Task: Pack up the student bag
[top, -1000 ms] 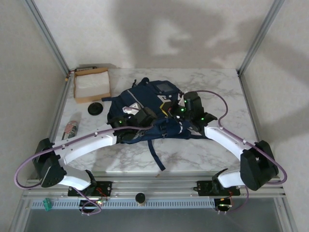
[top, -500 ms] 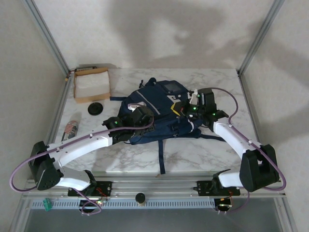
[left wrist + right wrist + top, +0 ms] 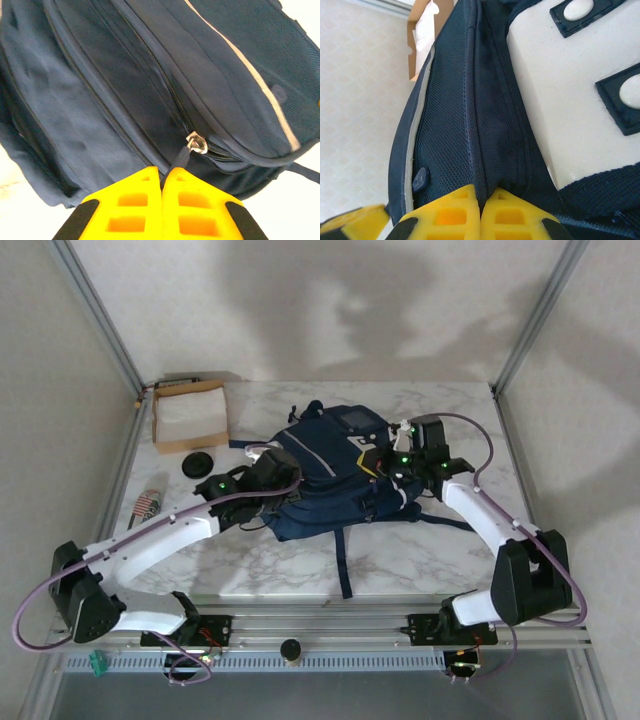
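Observation:
The student bag [image 3: 330,475], a navy backpack with a pale stripe and a grey patch near its top, lies in the middle of the table. At the bag's left side my left gripper [image 3: 268,468] is shut on the dark pull cord [image 3: 180,159] of a silver zipper slider [image 3: 197,143]. The yellow fingers [image 3: 130,205] of the left gripper [image 3: 163,175] meet around the cord. My right gripper [image 3: 398,458] at the bag's right side is shut on a fold of navy mesh fabric [image 3: 487,187] beside the cream patch [image 3: 570,85].
A shallow brown cardboard box [image 3: 188,415] with white contents stands at the back left. A black round disc [image 3: 198,464] lies in front of it. A small striped object [image 3: 147,507] lies near the left edge. The bag's dark straps [image 3: 342,565] trail toward the front edge.
The right gripper has moved a little to the right, dragging the bag with it. The left gripper has stayed nearly in place.

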Controlling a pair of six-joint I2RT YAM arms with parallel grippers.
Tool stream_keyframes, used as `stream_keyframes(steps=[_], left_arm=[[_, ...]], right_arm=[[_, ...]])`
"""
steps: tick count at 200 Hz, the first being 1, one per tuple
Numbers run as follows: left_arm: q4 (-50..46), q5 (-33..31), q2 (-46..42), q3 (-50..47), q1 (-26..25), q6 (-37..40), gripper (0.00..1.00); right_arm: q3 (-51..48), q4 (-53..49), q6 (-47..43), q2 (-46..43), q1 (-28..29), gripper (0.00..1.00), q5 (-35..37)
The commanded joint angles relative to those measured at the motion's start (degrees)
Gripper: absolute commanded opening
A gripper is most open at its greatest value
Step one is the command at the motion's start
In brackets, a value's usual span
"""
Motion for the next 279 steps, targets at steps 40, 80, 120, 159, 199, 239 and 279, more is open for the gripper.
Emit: stream_keyframes(steps=[40, 80, 120, 159, 199, 239, 279], left_arm=[[12.0, 2.5, 0.5, -6.0, 3.1, 15.4, 0.00], [20.8, 6.4, 1.1, -8.8, 2.7, 13.8, 0.00], [19.9, 6.3, 0.3, -9.4, 2.6, 15.6, 0.00], [21.7, 7.5, -0.2, -10.8, 2.6, 16.3, 0.00], [22.0, 7.7, -0.3, -11.0, 2.6, 17.5, 0.00], [21.8, 7.9, -0.1, -10.6, 2.6, 18.5, 0.00], [22.6, 8.1, -0.3, -11.4, 2.6, 18.4, 0.00]], right_arm=[[4.7, -2.4, -3.2, 1.6, -3.1, 0.22, 3.9], [-1.9, -3.1, 3.3, -2.9, -0.6, 0.53, 5.6], [-6.3, 5.2, 19.3, -7.7, 11.9, 0.64, 9.5], [-7.8, 13.5, 32.2, -6.9, 20.0, 0.63, 17.8], [-7.1, 16.6, 37.5, -5.4, 23.3, 0.52, 28.4], [-6.3, 17.2, 41.7, -2.9, 26.5, 0.40, 36.2], [-3.5, 17.7, 42.5, -0.9, 28.4, 0.21, 44.0]])
